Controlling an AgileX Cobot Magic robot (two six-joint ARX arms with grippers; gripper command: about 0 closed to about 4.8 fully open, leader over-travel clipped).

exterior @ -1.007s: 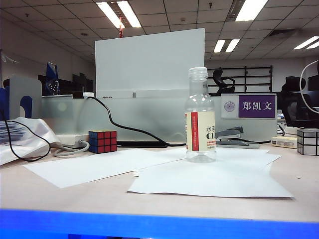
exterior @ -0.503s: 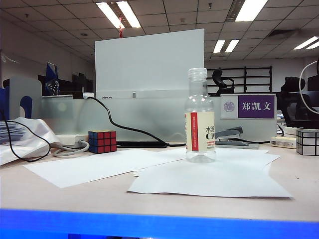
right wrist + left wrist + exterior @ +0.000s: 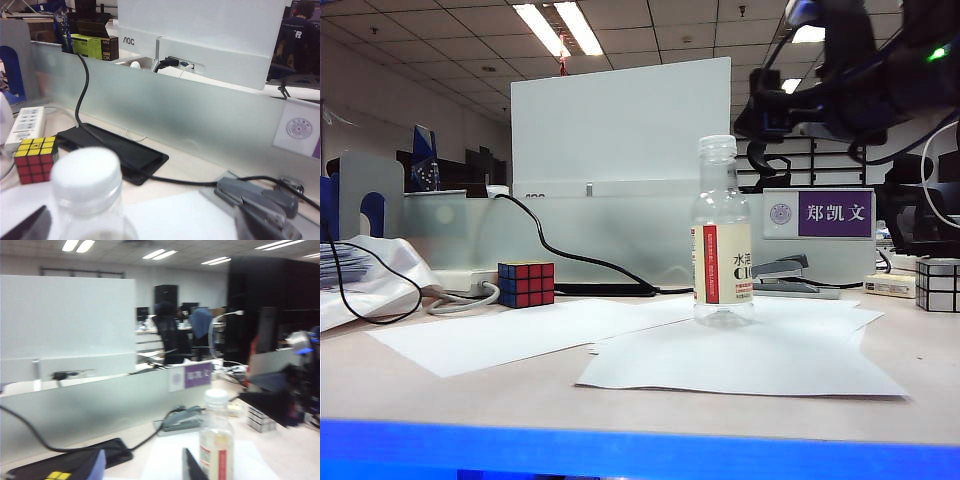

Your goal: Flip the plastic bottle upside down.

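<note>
Left gripper: we see only the tips of two fingers, one bluish and one dark. They stand apart with nothing between them. The plastic bottle is just beside the dark finger and outside the gap. We cannot tell whether they touch.

Right gripper: we see dark finger ends at both lower corners of its wrist view, spread wide. The bottle's white cap rises between them, nearer one finger, and neither grips it. In the exterior view we see the right arm as a dark blurred mass above the bottle and to its right.

Plastic bottle: upright with its cap on top, clear, with a cream label and a red stripe. It stands on overlapping white paper sheets on the desk.

Around the bottle, as the exterior view shows them:
- Colour puzzle cube, left of the bottle and well apart from it.
- Black cable, behind the bottle, running leftward.
- Grey stapler, just behind the bottle to its right.
- Purple nameplate, behind the bottle, on the frosted divider.
- White monitor back, behind the bottle, above the divider.
- Silver cube, far right of the bottle.
</note>
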